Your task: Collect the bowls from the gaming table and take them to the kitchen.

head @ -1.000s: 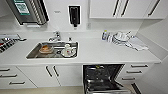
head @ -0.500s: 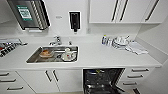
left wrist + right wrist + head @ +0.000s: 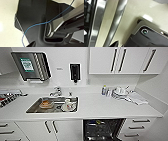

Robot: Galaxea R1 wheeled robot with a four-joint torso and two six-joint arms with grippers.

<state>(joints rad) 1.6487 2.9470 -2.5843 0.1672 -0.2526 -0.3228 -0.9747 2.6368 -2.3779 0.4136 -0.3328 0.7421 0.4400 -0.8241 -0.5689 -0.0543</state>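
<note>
Jaws: state cannot be told for either arm. Left wrist view gives dark robot housing, a thin blue cable (image 3: 37, 25) looped across it, and pale floor (image 3: 6, 25) beyond. Right wrist view gives a steel bar (image 3: 115, 23) against a pale surface, plus the robot's dark plate. No bowl can be made out at either arm.

Outward, head view: robot faces the kitchen. White table (image 3: 100, 108) runs wall to wall, w/ inset steel sink (image 3: 32, 107) left of centre and tap (image 3: 56, 92) behind it. Sink holds crockery: an orange-brown dish (image 3: 46, 104) and a white cup (image 3: 67, 103) beside it. Neither matches a yellow-green or blue bowl; the bowls' location cannot be told.

Right side of table: stacked white dishes (image 3: 121, 92), small bottles (image 3: 105, 90) just beside them, a cloth (image 3: 136, 99) near the corner. Below: dishwasher (image 3: 102, 129) open, dark interior. Above: white cabinets (image 3: 107, 59) w/ bar handles, black dispenser (image 3: 75, 72) on wall, steel towel dispenser (image 3: 31, 65) to its left.

Handling, est. from task wording only:
- Bowls are small, shallow, prob. plastic: light, stiff, not fragile.
- Smooth rim is likely slippery; grip across the rim wall, one jaw inside, one outside.
- Low mass means a bowl may skid when nudged; approx. vertical approach advised.
</note>
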